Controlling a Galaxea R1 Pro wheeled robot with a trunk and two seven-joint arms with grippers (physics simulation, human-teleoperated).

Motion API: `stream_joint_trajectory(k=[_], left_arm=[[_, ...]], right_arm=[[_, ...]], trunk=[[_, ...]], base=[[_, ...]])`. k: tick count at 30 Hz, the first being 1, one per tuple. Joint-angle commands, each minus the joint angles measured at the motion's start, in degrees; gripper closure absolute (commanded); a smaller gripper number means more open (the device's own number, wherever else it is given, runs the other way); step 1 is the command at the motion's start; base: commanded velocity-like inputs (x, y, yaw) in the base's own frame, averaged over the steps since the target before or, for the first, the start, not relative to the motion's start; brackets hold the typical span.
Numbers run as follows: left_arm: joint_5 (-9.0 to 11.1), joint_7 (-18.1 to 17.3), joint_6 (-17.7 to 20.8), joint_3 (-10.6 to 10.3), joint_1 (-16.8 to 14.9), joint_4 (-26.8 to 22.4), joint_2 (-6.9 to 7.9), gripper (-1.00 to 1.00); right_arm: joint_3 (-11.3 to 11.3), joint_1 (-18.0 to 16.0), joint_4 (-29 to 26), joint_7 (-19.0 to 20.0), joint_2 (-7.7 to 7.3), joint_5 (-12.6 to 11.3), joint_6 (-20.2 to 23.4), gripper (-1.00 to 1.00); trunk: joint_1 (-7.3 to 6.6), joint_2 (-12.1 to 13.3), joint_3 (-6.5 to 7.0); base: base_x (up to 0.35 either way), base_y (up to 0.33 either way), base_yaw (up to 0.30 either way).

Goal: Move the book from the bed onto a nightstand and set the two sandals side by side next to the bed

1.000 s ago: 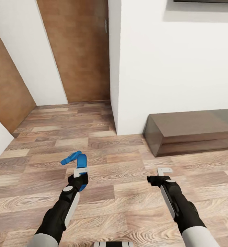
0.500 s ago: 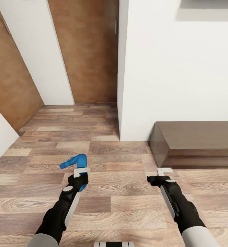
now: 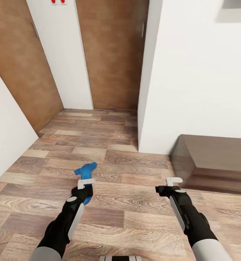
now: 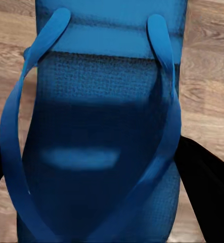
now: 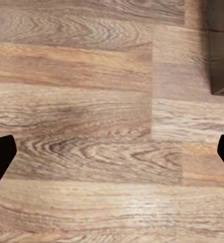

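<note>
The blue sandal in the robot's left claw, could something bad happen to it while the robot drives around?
It might. The sandal sticks out past the left claw, held near one end, so it could slip or swing loose and drop on the wood floor. The white wall stands close on the left and a low dark cabinet on the right, so a turn could bump the sandal or an arm.

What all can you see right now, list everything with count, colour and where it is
Sandals: two, bright blue, one held in the left gripper above the floor, the other on the floor just beyond it.
Floor: one, brown wood planks, underfoot.
Doors: two, brown wood, ahead and at left.
Walls: white, between and beside the doors.
Low cabinet: one, dark brown, on the floor at right by the wall.
Left gripper: one, black and white, shut on the sandal.
Right gripper: one, black and white, open, empty.
</note>
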Motion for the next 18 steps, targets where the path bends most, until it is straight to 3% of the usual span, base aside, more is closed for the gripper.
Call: stream_joint_trajectory(k=[1, 3, 6, 12, 18], left_arm=[[0.17, 0.44, 1.51, -0.11, -0.03, -0.14, 0.01, 1.00], [0.10, 0.57, 5.45, -0.07, -0.06, -0.72, 0.02, 1.00], [0.02, 0.63, 7.48, 0.10, -0.05, -2.13, 0.03, 1.00], [-0.01, 0.67, 8.44, -0.01, -0.05, -3.26, 0.03, 1.00], [-0.02, 0.74, 8.48, -0.02, -0.05, -3.30, 0.03, 1.00]], right_arm=[[0.03, -0.01, -0.10, -0.14, -0.02, 0.03, 0.32, -1.00], [0.03, -0.01, -0.10, -0.16, -0.02, 0.12, 0.30, -1.00], [0.03, -0.01, -0.10, -0.17, -0.02, 0.15, 0.31, -1.00], [0.03, -0.01, -0.10, -0.18, -0.02, 0.17, 0.28, -1.00], [0.11, 0.06, -0.10, -0.18, -0.02, 0.20, 0.26, -1.00]], trunk=[[-0.01, -0.02, -0.02], [-0.01, -0.02, 0.04], [-0.01, -0.02, 0.12], [-0.01, -0.02, 0.29], [-0.01, -0.02, 0.46]], base=[[0.001, -0.001, 0.266], [0.001, -0.001, 0.266], [0.000, 0.000, 0.266], [0.000, 0.000, 0.266], [0.261, -0.001, 0.266]])
